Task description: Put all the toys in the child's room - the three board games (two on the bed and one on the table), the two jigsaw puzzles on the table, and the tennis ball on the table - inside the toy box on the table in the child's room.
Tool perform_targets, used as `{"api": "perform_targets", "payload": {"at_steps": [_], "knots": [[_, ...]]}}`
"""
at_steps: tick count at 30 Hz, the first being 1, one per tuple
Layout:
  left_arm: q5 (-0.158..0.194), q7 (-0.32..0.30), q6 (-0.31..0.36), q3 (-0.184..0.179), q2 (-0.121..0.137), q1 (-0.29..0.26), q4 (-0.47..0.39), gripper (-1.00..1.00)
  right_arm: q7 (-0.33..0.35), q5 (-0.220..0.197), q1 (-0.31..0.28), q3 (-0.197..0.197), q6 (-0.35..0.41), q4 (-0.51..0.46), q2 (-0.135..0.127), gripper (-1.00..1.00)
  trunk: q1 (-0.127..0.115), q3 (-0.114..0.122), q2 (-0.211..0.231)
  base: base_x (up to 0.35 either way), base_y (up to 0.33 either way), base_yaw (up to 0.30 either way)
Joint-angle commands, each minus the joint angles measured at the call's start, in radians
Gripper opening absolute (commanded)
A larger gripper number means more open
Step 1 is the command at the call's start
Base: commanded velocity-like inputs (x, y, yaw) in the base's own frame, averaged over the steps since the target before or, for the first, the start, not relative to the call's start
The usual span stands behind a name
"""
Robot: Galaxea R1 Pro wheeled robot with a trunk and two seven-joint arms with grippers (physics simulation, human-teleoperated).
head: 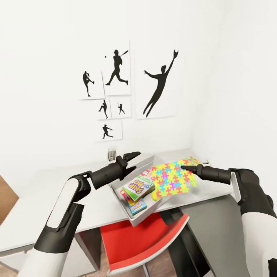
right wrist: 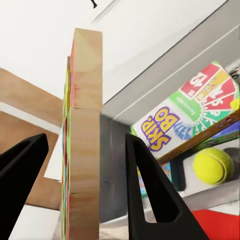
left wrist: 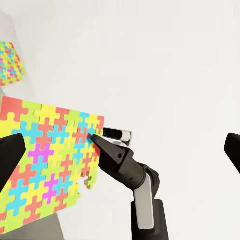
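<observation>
Right arm reaches leftward, its end effector (head: 184, 167) at the edge of a jigsaw puzzle (head: 174, 177) tilted over the toy box (head: 142, 213) on the table (head: 46, 188); fingers (right wrist: 150, 185) straddle the slab, contact unclear. Left end effector (head: 132, 157), fingers spread and released, hovers over the box's far-left rim. Board games (head: 138, 187) and tennis ball (right wrist: 213, 166) lie inside.

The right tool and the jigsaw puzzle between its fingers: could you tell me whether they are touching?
Apart. In the right wrist view the jigsaw puzzle stands edge-on inside the open right tool, a gap on each side.
</observation>
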Motion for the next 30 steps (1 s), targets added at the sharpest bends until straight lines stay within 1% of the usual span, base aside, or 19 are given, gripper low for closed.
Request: {"api": "perform_targets", "payload": {"at_steps": [1, 30], "knots": [[0.01, 0.01, 0.002, 0.0, -0.001, -0.001, 0.0, 1.0, 0.008, 0.007, -0.001, -0.002, 0.007, -0.001, 0.0, -1.0, 0.001, -0.002, -0.002, 0.0, 0.0, 0.28], [0.009, 0.016, 0.002, -0.004, -0.005, -0.001, 0.003, 1.0, 0.008, 0.008, -0.001, 0.001, 0.007, -0.001, 0.002, -1.0, 0.001, 0.013, -0.002, 0.0, 0.0, 0.274]]}}
